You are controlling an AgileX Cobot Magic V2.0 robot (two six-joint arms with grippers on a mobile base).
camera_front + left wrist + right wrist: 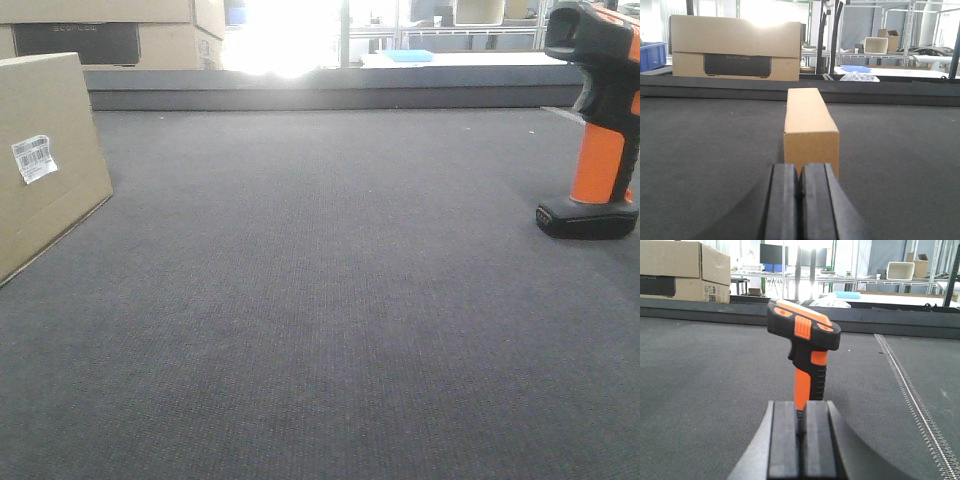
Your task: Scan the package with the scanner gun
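The package (45,160), a plain tan cardboard box with a small white barcode label (33,157), stands at the left edge of the front view. In the left wrist view its narrow end (811,127) faces my left gripper (800,172), which is shut and empty just short of it. The scanner gun (598,120), orange handle, black head and flat black base, stands upright at the far right. In the right wrist view the scanner gun (805,352) is straight ahead of my right gripper (801,410), also shut with nothing between the pads.
Dark grey carpet-like surface (330,300) covers the table, with a raised ledge (330,90) along the back. Cardboard boxes with dark printed panels (735,47) stand behind it. A stitched seam (910,395) runs right of the scanner. Shelves and bins lie further off.
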